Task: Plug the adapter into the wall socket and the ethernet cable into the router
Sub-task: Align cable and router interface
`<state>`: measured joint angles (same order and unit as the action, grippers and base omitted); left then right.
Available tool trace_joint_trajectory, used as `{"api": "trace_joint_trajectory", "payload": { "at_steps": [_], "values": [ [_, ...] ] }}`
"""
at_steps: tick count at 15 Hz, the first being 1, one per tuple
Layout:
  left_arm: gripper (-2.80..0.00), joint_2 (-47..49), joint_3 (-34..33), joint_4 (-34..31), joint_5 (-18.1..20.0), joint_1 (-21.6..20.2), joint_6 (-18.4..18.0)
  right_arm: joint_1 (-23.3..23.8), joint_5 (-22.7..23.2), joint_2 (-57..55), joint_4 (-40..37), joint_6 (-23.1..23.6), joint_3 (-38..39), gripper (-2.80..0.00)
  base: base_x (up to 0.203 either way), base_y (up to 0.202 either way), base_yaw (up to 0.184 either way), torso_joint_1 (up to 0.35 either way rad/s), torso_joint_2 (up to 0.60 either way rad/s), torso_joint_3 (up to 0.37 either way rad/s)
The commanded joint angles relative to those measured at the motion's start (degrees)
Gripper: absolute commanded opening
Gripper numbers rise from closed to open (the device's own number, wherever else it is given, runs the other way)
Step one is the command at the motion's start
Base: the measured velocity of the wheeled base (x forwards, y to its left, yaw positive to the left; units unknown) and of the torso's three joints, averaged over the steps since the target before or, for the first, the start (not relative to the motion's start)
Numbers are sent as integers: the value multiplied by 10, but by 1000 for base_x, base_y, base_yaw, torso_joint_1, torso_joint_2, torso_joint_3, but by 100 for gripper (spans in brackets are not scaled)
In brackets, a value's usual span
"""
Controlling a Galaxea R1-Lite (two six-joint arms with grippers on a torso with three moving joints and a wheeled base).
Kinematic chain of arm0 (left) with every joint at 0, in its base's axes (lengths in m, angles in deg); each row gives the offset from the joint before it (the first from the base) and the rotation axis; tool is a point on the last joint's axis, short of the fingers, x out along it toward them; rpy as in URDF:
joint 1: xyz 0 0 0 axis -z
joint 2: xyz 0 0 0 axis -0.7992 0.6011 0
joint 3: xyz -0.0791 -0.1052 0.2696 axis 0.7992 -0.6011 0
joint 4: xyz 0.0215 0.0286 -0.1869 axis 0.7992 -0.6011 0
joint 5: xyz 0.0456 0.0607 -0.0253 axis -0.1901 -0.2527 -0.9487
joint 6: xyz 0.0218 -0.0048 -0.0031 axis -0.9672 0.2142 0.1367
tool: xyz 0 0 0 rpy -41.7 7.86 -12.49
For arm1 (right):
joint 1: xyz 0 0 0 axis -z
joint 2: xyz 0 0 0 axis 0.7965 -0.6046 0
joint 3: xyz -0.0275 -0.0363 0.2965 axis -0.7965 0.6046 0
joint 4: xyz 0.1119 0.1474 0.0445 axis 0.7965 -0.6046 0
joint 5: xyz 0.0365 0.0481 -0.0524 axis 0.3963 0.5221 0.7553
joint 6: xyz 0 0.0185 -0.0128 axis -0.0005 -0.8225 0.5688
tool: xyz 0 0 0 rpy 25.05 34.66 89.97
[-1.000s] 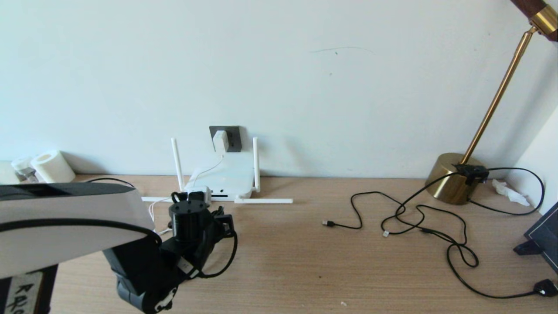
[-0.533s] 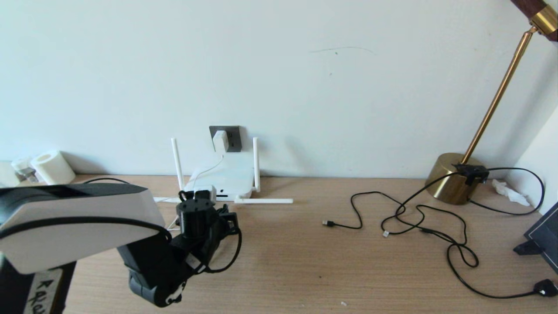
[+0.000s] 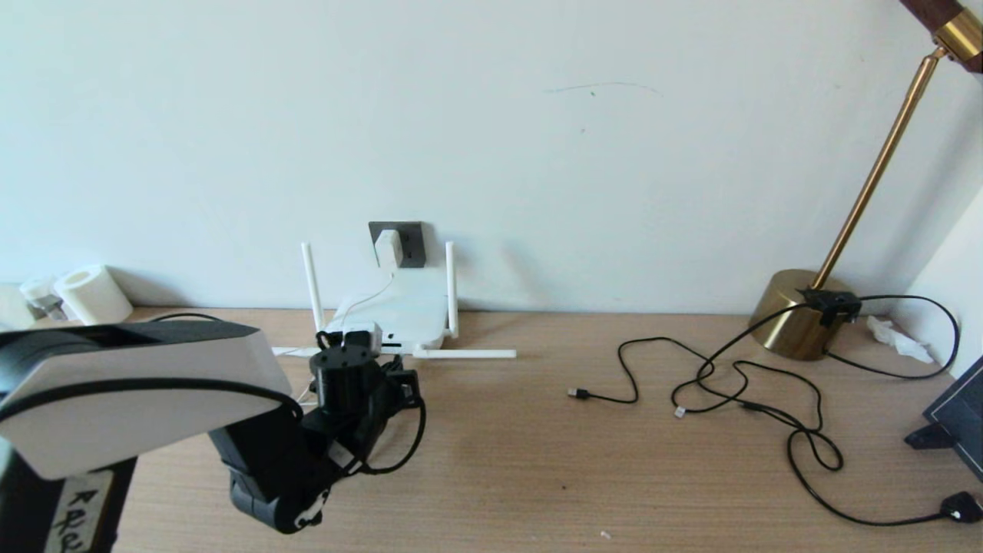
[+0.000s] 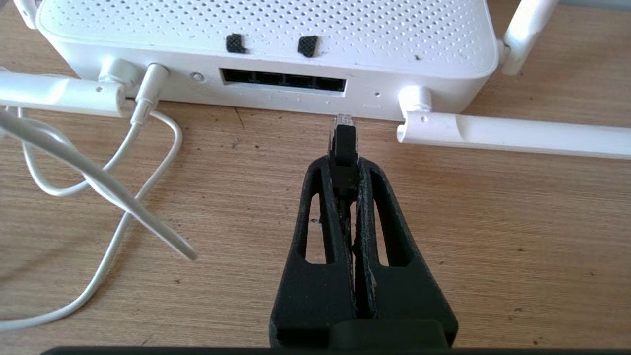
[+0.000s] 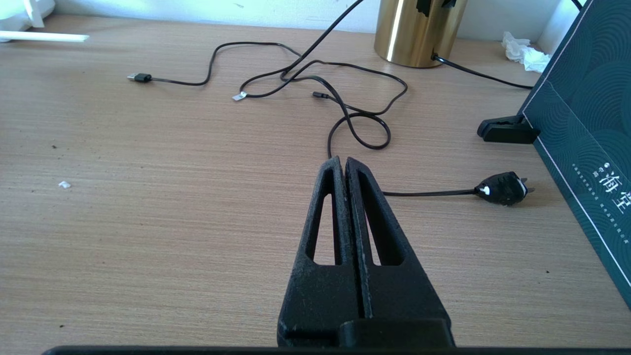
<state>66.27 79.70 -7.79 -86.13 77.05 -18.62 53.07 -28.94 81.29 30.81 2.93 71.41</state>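
One left claw (image 4: 343,165) pinching ethernet cable (image 4: 343,143), near router (image 4: 276,44)

a flat white plastic router (image 4: 266,39), its top dotted with fine perforations and two small black pads, sits on a pale wood-grain desk (image 3: 537,461); a black ethernet plug with a clear tip (image 4: 343,140) shows between the matte black left gripper (image 4: 344,165) fingers, beside a thin white cord (image 4: 98,182); a white adapter cube (image 3: 388,247) on a dark grey socket plate (image 3: 411,238); a shiny brass lamp base (image 5: 419,29); a dark teal box with wave pattern (image 5: 586,123); the black right gripper (image 5: 344,165)
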Motion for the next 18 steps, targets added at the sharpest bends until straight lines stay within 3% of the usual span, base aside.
{"api": "trace_joint_trajectory", "payload": {
  "at_steps": [1, 18],
  "values": [
    [-280, 1, 3, 4, -1, -1, 1, 0, 0, 0, 0, 0, 0, -280, 0, 0, 0, 0, 0, 0],
    [-280, 2, 16, 4, 10, -21, 0, 0, 0, 0, 0, 0, 0, -280, 0, 0, 0, 0, 0, 0]
  ]
}}
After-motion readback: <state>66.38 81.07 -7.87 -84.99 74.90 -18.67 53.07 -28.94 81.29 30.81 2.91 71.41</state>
